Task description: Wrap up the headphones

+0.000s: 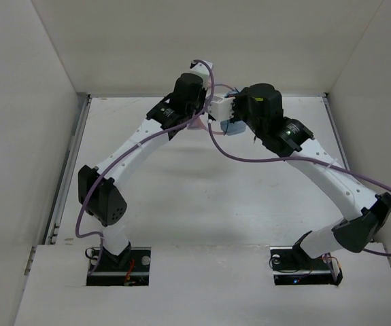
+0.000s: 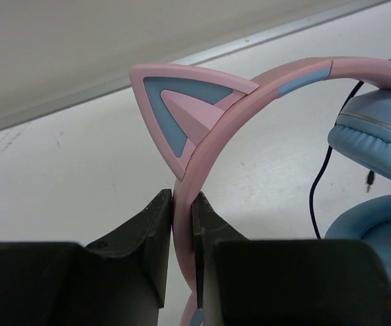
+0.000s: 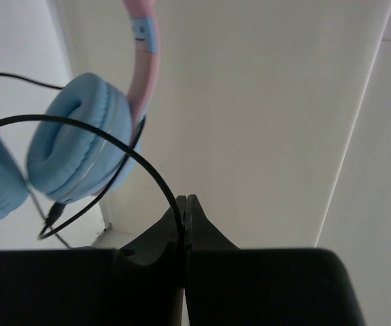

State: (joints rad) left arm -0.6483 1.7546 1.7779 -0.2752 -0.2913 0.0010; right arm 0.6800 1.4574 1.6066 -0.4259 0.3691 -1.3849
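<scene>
The headphones have a pink cat-ear headband [image 2: 249, 92] and light blue ear cups [image 2: 379, 132]. My left gripper [image 2: 182, 204] is shut on the headband, just below one cat ear. My right gripper [image 3: 186, 202] is shut on the thin black cable [image 3: 124, 146], which loops from an ear cup [image 3: 79, 136] to my jaws. In the top view both grippers meet at the back middle of the table, and only bits of pink headband and blue ear cup [image 1: 233, 128] show between them. The cable's plug [image 3: 51, 216] hangs loose.
The white back wall [image 1: 202, 41] stands close behind both grippers. White side walls close in the table left and right. Thick purple arm cables [image 1: 249, 157] hang across the middle of the table.
</scene>
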